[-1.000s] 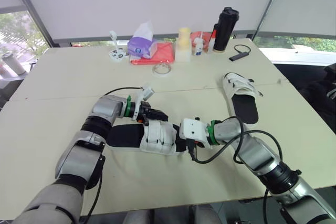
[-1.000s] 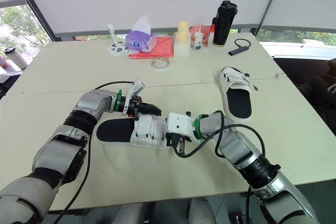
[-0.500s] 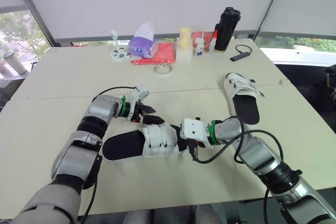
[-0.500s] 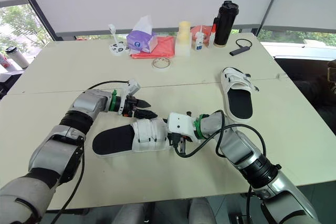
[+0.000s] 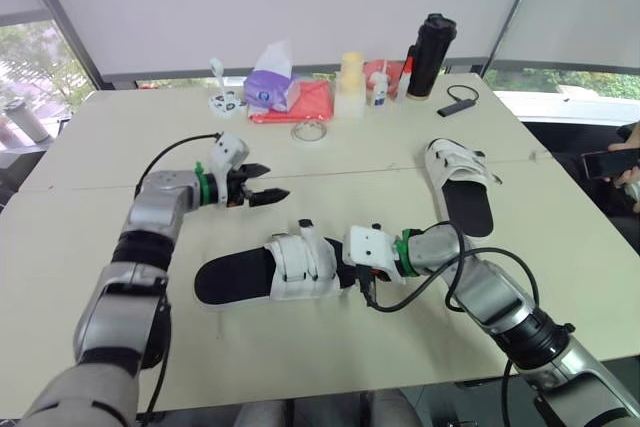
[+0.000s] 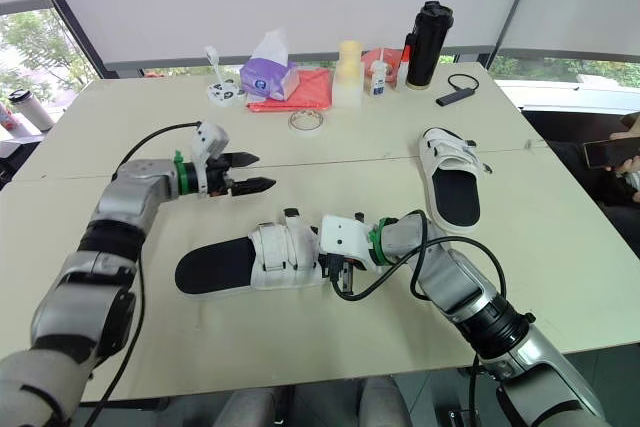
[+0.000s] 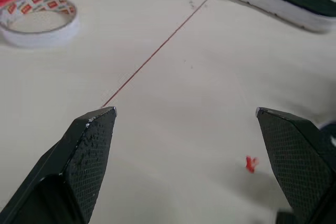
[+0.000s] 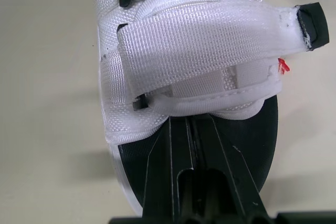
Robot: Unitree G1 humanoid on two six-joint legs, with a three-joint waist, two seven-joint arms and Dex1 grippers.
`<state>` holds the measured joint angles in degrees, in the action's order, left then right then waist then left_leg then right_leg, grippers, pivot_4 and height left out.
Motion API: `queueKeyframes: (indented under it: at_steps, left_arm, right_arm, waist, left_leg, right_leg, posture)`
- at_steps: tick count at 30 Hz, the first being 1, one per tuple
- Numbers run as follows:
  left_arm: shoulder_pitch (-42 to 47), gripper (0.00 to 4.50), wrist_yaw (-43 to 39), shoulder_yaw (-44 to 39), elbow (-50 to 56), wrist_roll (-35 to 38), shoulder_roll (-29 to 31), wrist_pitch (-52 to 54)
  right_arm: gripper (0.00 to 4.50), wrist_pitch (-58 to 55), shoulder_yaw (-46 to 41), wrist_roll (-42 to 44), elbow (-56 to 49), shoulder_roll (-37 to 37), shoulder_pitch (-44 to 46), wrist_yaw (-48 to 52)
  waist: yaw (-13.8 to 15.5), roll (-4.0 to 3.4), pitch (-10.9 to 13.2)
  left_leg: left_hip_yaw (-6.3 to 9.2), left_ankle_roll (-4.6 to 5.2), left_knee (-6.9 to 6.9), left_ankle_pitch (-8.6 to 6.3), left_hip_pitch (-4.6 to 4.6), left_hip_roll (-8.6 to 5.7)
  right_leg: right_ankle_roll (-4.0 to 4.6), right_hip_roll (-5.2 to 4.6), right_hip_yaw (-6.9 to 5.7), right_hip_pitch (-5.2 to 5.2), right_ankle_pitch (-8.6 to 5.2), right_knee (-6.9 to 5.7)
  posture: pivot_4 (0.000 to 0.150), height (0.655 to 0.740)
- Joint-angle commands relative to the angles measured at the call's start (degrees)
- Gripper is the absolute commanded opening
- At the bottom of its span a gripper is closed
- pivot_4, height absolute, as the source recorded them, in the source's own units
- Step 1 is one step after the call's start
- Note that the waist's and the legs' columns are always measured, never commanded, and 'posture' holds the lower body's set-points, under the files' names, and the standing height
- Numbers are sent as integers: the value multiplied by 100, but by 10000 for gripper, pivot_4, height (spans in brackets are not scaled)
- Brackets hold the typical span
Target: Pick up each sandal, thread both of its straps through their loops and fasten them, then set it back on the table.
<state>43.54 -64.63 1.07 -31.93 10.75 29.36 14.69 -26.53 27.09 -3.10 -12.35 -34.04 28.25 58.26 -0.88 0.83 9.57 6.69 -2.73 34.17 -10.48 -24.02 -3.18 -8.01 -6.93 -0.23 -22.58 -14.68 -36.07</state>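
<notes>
Your near sandal (image 5: pixel 270 269) lies crosswise, toe toward the right gripper (image 8: pixel 191 120), fingers closed under its front strap (image 8: pixel 210 98); left gripper (image 5: pixel 272 181) gapes wide, empty.

arms (image 5: pixel 155 219): silver-grey shells, black joints | wrists (image 5: pixel 201 187): green rings | cables (image 5: pixel 440 277): black | left pincer (image 5: pixel 268 182): black, cross-hatched

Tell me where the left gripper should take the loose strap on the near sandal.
Pinch the black-tipped strap end standing up from the near sandal, coming down from the left gripper's side. It rises free of the upper, so the open gripper can likely close across its flat faces.
</notes>
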Motion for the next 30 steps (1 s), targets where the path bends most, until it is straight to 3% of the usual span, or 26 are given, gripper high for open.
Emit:
queueKeyframes:
  at_steps: [1,5,11,21,30]
  left_arm:
    - [-599,44184,-65,-142,1081,162,123,-585]
    - [-1246,44184,-6,-173,1718,117,250,-1206]
    - [-1856,44184,37,-247,1919,-165,638,-3332]
    - [-1553,44184,-70,25,1299,-393,1004,-5109]
    - [-1597,44184,-221,384,1045,-522,1108,-6182]
  right_arm:
    - [0,-77,228,-167,265,-77,-137,87]
    - [0,-4,238,-178,309,-83,-111,118]
    - [0,66,159,-161,366,-146,-10,194]
    - [0,-422,-583,385,-221,-271,190,278]
    - [0,-1163,-1336,1110,-1296,-1277,123,813]
  waist:
    - [12,0,0]
    - [31,1,0]
    - [26,-2,-1]
    - [130,-8,4]
    - [135,-22,19]
  left_leg:
    - [1,0,0,0,0,0]
    - [3,-1,1,0,0,1]
    - [0,-2,-3,0,2,3]
    - [-2,-2,-2,0,-7,0]
    - [-7,0,-3,1,-43,1]
  right_leg:
    - [1,0,0,1,0,-1]
    - [18,0,1,0,-2,0]
    - [32,-1,4,-5,-8,3]
    - [35,-6,4,-10,-9,7]
    - [10,-3,4,-52,5,-1]
  posture:
    - [1500,7400]
    - [1500,7400]
    - [1500,7400]
    - [1500,7400]
    - [1500,7400]
